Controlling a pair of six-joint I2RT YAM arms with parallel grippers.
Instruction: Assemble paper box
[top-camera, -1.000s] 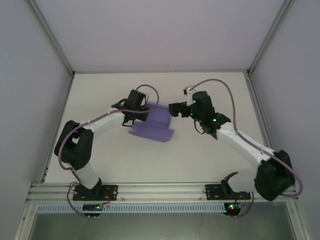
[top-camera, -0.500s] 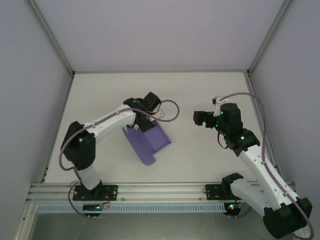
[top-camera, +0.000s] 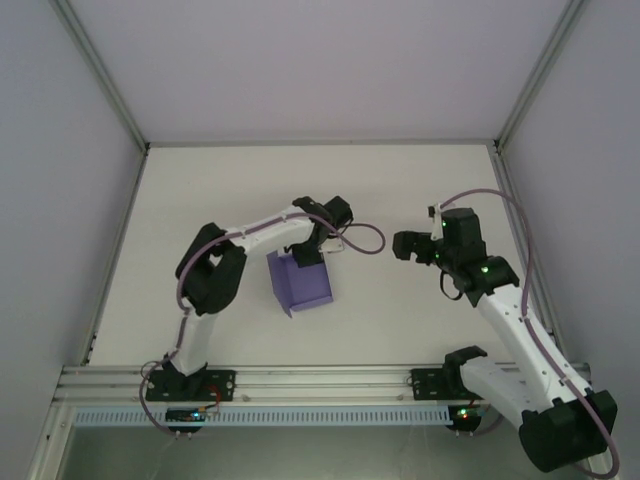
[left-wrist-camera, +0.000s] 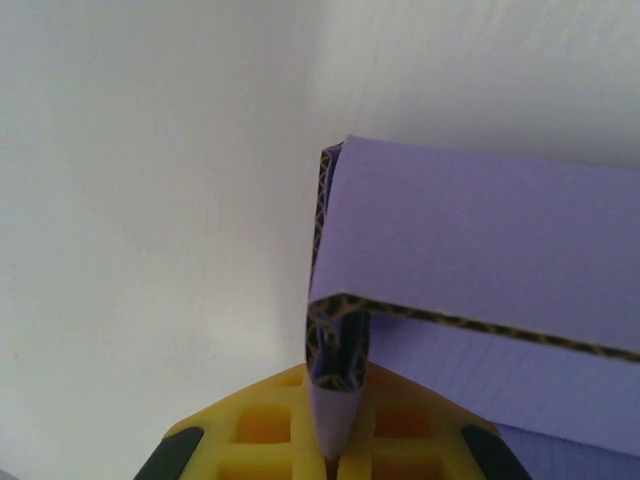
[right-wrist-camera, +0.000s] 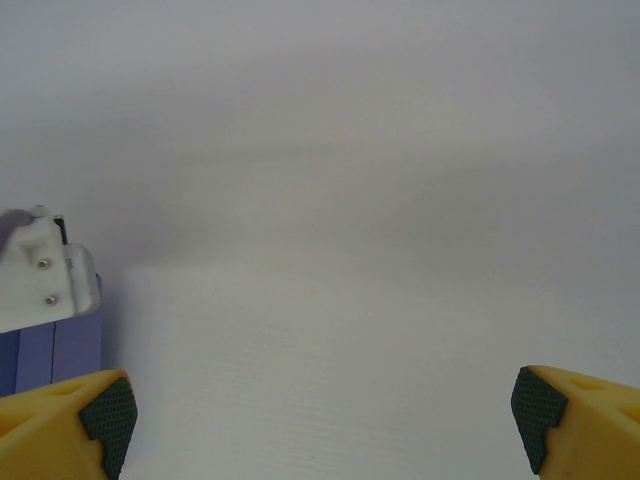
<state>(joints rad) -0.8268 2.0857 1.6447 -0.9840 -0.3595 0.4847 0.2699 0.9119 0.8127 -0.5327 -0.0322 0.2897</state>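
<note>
The lavender paper box (top-camera: 299, 281) sits partly folded on the white table, walls raised, just below my left gripper (top-camera: 312, 256). In the left wrist view that gripper (left-wrist-camera: 338, 440) is shut on a folded corrugated flap, with the paper box (left-wrist-camera: 480, 230) stretching off to the right. My right gripper (top-camera: 403, 245) hangs apart to the right of the box, open. Its yellow fingers (right-wrist-camera: 70, 420) stand wide with only table between them, and a sliver of the paper box (right-wrist-camera: 50, 350) appears at the left edge.
The white table (top-camera: 220, 190) is walled by grey panels, with a metal rail (top-camera: 320, 380) along the near edge. A white bracket (right-wrist-camera: 40, 280) of the left arm juts into the right wrist view. Cables (top-camera: 360, 240) loop beside both wrists.
My left gripper has swung right and nearer with the box, which has turned and folded more compactly. My right arm pulled back to the right earlier and has barely moved since.
</note>
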